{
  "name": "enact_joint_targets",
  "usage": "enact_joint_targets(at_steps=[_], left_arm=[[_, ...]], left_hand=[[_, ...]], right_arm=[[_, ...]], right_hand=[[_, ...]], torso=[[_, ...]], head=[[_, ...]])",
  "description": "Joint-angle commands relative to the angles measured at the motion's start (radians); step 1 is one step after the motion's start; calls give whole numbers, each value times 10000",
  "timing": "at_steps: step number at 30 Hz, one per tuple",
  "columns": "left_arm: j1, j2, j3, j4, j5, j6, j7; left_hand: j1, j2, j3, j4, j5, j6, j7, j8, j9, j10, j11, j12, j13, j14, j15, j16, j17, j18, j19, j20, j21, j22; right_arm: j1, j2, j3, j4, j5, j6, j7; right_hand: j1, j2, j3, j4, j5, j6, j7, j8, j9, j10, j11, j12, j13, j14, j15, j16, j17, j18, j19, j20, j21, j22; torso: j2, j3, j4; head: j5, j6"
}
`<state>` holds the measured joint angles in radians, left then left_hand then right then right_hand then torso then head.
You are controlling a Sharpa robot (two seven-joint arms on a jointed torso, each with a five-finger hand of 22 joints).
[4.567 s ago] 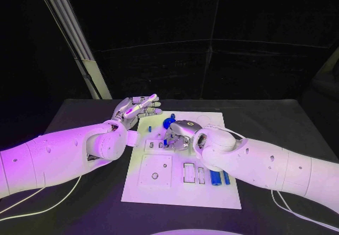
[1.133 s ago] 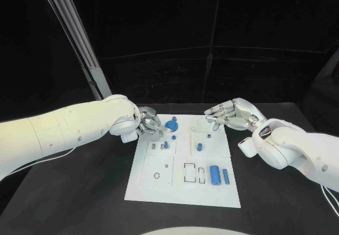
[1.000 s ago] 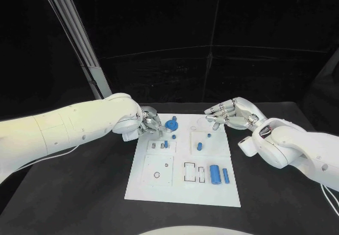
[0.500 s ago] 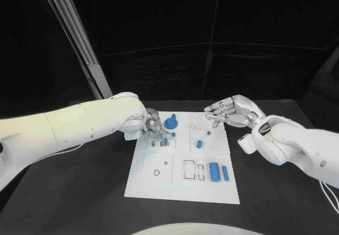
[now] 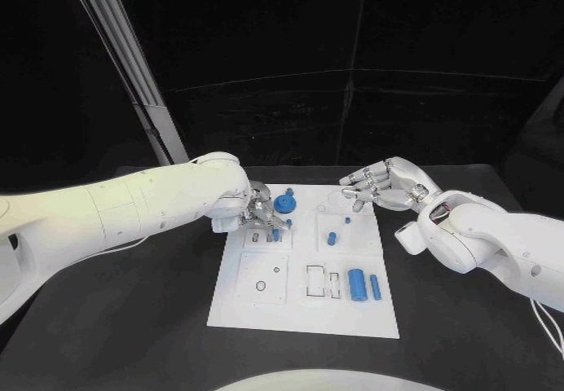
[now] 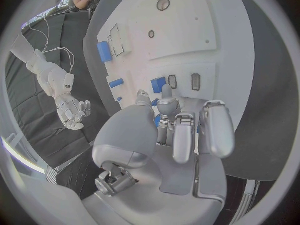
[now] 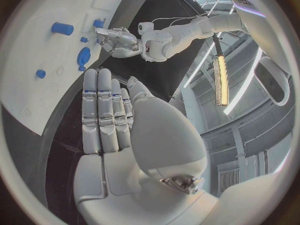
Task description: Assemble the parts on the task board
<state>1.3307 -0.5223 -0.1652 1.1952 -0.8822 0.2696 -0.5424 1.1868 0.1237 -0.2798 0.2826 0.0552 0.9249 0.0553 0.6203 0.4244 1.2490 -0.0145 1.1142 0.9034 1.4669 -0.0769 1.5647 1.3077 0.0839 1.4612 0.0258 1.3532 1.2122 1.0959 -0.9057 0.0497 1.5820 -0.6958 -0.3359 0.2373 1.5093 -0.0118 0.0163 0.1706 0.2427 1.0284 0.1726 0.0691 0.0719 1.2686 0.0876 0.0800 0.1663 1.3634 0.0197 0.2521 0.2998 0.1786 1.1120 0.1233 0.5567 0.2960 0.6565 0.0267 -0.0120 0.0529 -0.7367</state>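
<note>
Head view has the left robot hand (image 5: pixel 261 211) pinching a small blue part (image 5: pixel 275 235) over the task board (image 5: pixel 308 281), apparently about to seat it, while the right robot hand (image 5: pixel 378 186) waits empty, fingers close together.

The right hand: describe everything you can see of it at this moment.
The right hand is silver and metallic-looking, on a white arm entering from the right. It hovers over the far right edge of the white task board, holding nothing. Its fingers lie straight and close together, the palm bare. It touches none of the blue parts and is well apart from the left hand.
</note>
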Motion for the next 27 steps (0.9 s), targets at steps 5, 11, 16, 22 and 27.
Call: enact_joint_targets(at_steps=[5,11,16,22,27], left_arm=[[18,72,-2,-41,-74,350,-147],[18,93,-6,-86,-76,451,-233],[19,104,-7,-102,-77,543,-272],[19,122,-7,-97,-78,562,-273],[19,127,-8,-85,-78,462,-198]], left_hand=[[229,26,23,-103,-30,-166,-3,167,150,56,-34,80,37,1039,-50,61,2631,-194,169,-10,89,91],[419,72,129,-196,-28,-240,-2,259,260,51,-32,115,59,1039,-48,61,2631,-201,163,-7,129,156],[531,92,204,-261,-28,-276,-2,308,320,51,-33,134,71,1039,-47,61,2631,-205,160,-5,152,194],[731,123,362,-400,-24,-333,-1,383,416,46,-33,155,78,1039,-46,61,2631,-206,147,-3,171,228],[1448,429,946,-858,-16,-419,-66,446,514,36,-89,165,86,1039,-87,61,2631,-194,119,-24,159,213]], right_arm=[[20,52,8,-31,41,55,24],[20,79,8,-56,41,75,13],[20,100,8,-75,41,98,4],[20,120,8,-91,41,122,-3],[20,136,7,-114,41,136,-11]], right_hand=[[-7,-66,71,37,82,-102,3,-62,-20,44,34,-68,-44,65,19,-82,14,33,49,0,-71,-25],[-6,-68,76,38,88,-115,6,-65,-22,44,36,-70,-51,67,21,-93,16,33,49,2,-78,-29],[-4,-70,82,38,94,-126,8,-67,-24,44,37,-73,-57,68,22,-104,17,34,49,3,-84,-32],[-4,-70,82,38,94,-126,8,-67,-24,44,37,-73,-57,68,22,-104,17,34,49,3,-84,-32],[-2,-65,92,41,106,-130,10,-63,-23,44,38,-76,-67,71,24,-118,19,34,50,4,-92,-37]], torso=[[6,4,-2],[7,4,1],[9,6,1],[13,5,-1],[9,7,7]], head=[[-12,4],[-18,-20],[-24,-29],[-31,-41],[-38,-62]])
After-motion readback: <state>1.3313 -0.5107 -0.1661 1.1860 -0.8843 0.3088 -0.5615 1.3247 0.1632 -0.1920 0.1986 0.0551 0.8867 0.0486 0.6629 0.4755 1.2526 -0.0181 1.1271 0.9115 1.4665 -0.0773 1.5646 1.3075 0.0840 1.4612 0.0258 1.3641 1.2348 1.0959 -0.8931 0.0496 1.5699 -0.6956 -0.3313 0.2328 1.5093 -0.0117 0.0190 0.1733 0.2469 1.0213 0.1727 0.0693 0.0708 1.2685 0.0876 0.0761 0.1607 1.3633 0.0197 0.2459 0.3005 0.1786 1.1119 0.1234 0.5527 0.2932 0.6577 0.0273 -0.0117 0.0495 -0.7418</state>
